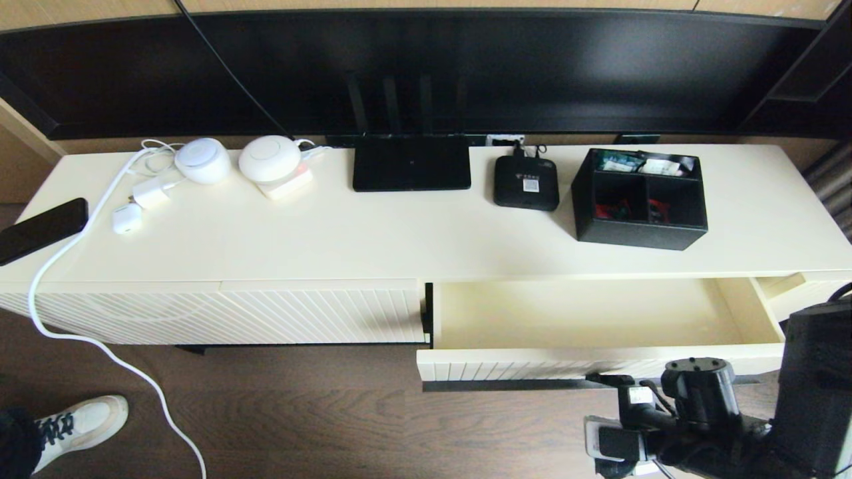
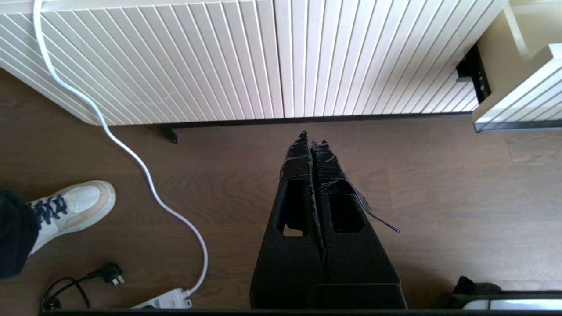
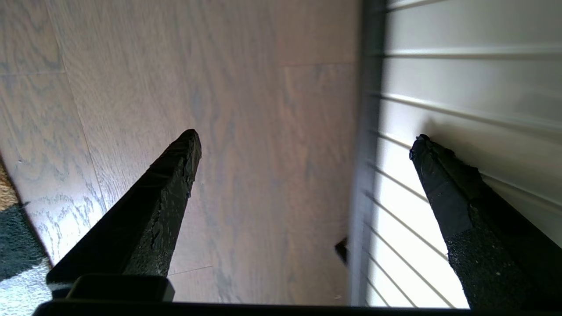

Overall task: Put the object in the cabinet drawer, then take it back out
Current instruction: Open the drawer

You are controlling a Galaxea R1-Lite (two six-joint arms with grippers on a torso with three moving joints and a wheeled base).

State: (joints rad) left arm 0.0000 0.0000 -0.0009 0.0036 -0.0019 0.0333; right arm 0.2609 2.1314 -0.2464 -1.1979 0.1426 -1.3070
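Observation:
The black organizer box [image 1: 639, 199] stands on the cabinet top at the right, red and white-teal packets showing in its compartments. Just below it the cream drawer [image 1: 599, 362] is pulled out, its smooth interior bare. My right gripper [image 3: 306, 137] is low in front of the drawer and open wide. The thin dark bar handle [image 3: 369, 131] runs between its fingers, one finger [image 3: 443, 193] lying against the ribbed front. The right arm [image 1: 695, 392] shows at the lower right. My left gripper [image 2: 309, 137] hangs shut over the wooden floor, holding nothing.
On the cabinet top are a flat black router [image 1: 411, 163], a small set-top box [image 1: 526, 183], white chargers and round devices [image 1: 266, 159] and a phone [image 1: 40, 229]. A white cable [image 1: 66, 336] trails to the floor. A shoe [image 1: 80, 426] stands at the left.

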